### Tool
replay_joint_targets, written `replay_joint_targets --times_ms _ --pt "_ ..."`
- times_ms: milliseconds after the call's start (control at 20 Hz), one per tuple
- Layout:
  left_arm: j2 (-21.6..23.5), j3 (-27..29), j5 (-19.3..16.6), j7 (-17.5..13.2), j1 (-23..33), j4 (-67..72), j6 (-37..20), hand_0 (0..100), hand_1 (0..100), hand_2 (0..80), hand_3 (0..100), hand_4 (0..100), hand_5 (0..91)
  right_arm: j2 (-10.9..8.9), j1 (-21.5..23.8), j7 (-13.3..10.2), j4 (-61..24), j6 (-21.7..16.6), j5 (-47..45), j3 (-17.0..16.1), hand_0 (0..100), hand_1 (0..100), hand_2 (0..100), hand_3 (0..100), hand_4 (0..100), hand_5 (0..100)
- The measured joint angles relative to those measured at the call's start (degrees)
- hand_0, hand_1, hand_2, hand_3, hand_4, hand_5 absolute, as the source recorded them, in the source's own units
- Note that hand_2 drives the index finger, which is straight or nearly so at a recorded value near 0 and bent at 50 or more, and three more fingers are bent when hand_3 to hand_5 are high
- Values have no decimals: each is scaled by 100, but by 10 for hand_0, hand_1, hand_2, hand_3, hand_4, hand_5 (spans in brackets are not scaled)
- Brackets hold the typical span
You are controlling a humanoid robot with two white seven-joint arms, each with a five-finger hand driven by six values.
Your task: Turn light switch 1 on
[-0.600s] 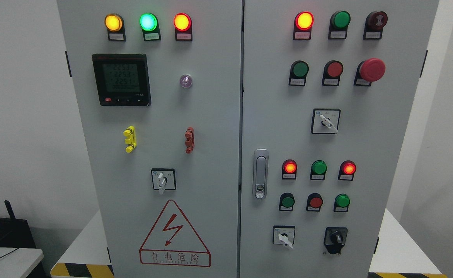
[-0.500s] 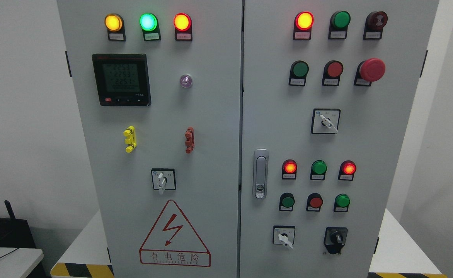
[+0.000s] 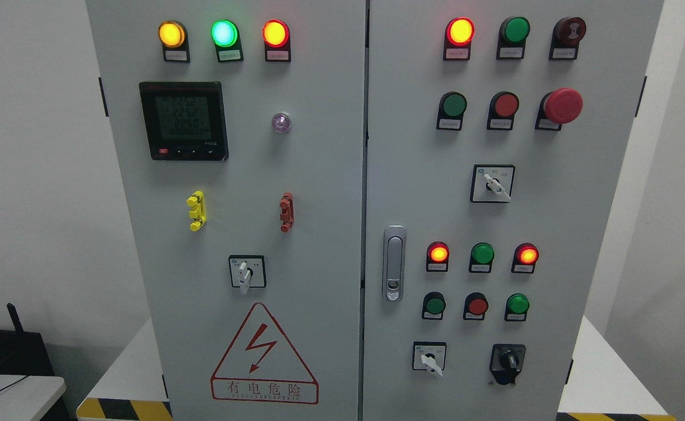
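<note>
A grey two-door electrical cabinet (image 3: 331,175) fills the head view; neither robot hand shows, so the state of the fingers cannot be told.

Which control is "light switch 1" cannot be told: the small labels under the lamps and buttons are too fine to read.

On the left door, three lit lamps run along the top: yellow (image 3: 171,34), green (image 3: 224,33) and red (image 3: 275,33). Below them sits a black digital meter (image 3: 183,120) whose green screen reads roughly 2252, 2252, 2250. To its right is a small clear lamp (image 3: 281,123). Lower down are a yellow clip (image 3: 196,210), a red clip (image 3: 286,212) and a white-handled rotary switch (image 3: 246,272). Beneath is a red warning triangle (image 3: 264,356) with a lightning bolt and the words "有电危险".

The right door carries a lit red lamp (image 3: 460,31) at the top, a red mushroom stop button (image 3: 562,106), a second rotary switch (image 3: 493,183), a silver door latch (image 3: 394,263), rows of red and green lamps and buttons, a third rotary switch (image 3: 429,356) and a black selector knob (image 3: 507,359) at the bottom.
</note>
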Motion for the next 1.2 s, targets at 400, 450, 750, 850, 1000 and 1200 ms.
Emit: replay_joint_targets --times_ms 400,450,750,850,1000,1200 --pt "79 298 -360 61 303 -478 344 273 0 0 0 0 0 0 0 0 0 0 0 0 120 389 0 0 0 0" --pt "96 397 -509 40 365 -595 396 275 0 0 0 0 0 0 0 0 1 0 0 0 120 389 0 0 0 0" --pt "153 1067 -1140 -9 729 -1391 519 287 0 0 0 0 0 0 0 0 1 0 0 0 120 389 0 0 0 0" --pt "163 1325 -1240 -22 808 -1691 432 293 0 0 0 0 0 0 0 0 0 0 0 0 120 389 0 0 0 0" --pt "173 1728 -1338 -24 965 -2207 220 304 0 0 0 0 0 0 0 0 0 0 0 0 120 389 0 0 0 0" --pt "144 2293 -1407 -242 1187 -3065 78 321 0 0 0 0 0 0 0 0 0 0 0 0 120 389 0 0 0 0"
